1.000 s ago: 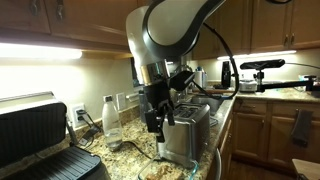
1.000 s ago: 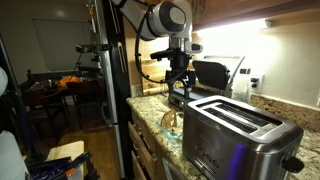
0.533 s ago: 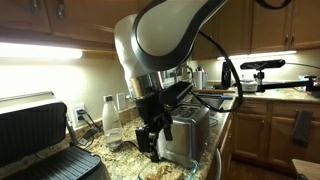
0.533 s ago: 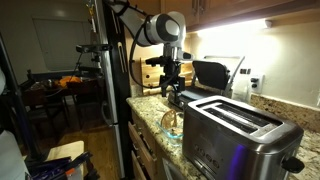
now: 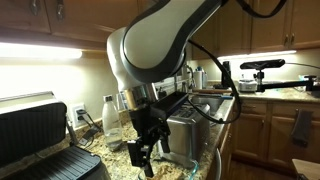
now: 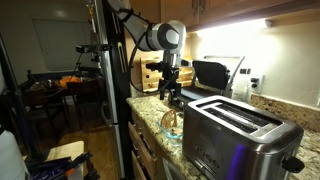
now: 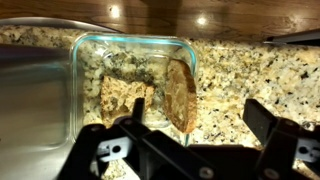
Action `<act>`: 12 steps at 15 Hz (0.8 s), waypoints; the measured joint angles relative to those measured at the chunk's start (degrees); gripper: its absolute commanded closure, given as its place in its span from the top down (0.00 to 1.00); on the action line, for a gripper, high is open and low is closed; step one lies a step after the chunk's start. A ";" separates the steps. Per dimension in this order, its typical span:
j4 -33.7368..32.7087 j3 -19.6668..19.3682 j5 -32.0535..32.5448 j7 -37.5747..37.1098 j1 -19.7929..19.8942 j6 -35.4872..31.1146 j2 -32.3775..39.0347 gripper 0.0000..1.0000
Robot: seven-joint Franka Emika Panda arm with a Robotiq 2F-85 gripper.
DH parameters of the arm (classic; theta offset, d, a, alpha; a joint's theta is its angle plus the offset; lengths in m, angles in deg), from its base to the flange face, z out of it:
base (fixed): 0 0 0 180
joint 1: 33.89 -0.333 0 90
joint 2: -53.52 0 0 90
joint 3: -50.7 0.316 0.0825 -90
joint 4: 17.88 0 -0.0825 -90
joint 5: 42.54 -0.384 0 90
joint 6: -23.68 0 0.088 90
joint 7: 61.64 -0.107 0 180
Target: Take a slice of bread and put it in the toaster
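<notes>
Arm has dropped toward the bread dish; grasp not made yet.

Over the last second the gripper (image 5: 141,160) has swung away from the toaster (image 5: 190,135) and come lower over the granite bench, toward the bench's front edge. In the wrist view the pincer fingers stand apart with nothing between them, hanging over a glass container (image 7: 130,40) that sits on the bench just beside the toaster's shiny side. The slice of bread (image 7: 181,92) stands tilted on its edge against the container's right wall, and one more piece lies flat beside it. The toaster (image 6: 235,130) is near the front edge and its slots look unfilled. My read: this is the approach to the pick. The next step is a further descent, lining up the fingers across the thin upright slice while keeping clear of the glass rim.
</notes>
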 measured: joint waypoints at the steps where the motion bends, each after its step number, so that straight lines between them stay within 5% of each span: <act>1: -0.17 0.00 -0.24 -0.08 0.00 -0.01 0.36 1.00; 12: -0.31 -0.11 -2.36 -0.16 0.00 -1.12 3.10 1.00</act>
